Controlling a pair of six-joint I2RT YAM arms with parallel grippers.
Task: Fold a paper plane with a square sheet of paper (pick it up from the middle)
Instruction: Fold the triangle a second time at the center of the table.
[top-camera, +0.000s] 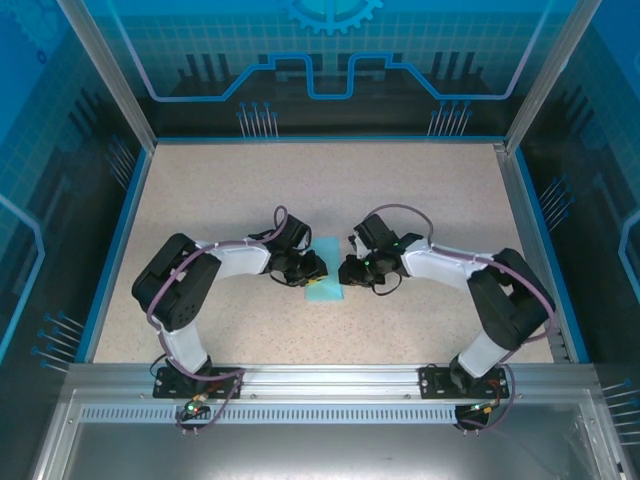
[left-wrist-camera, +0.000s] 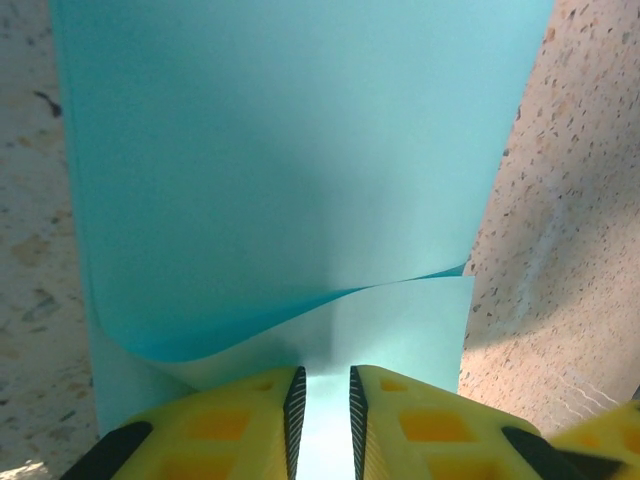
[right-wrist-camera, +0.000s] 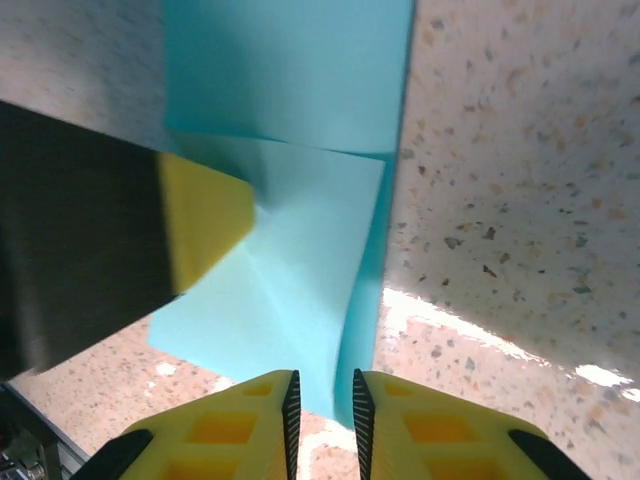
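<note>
Though half hidden, one seemingly folded sheet (top-camera: 324, 292) between two grippers (top-camera: 316, 270) (top-camera: 346, 272)

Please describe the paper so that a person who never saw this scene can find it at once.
Look at the speckled beige table, near its middle, where the left gripper and the right gripper meet. Between them lies the square sheet of paper, partly folded over itself. Its pale cyan-blue colour sets it apart from the black-and-white arms.

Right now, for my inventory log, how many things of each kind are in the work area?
Paper sheet: 1
Robot arms: 2 (left arm, right arm)
Total: 3
</note>
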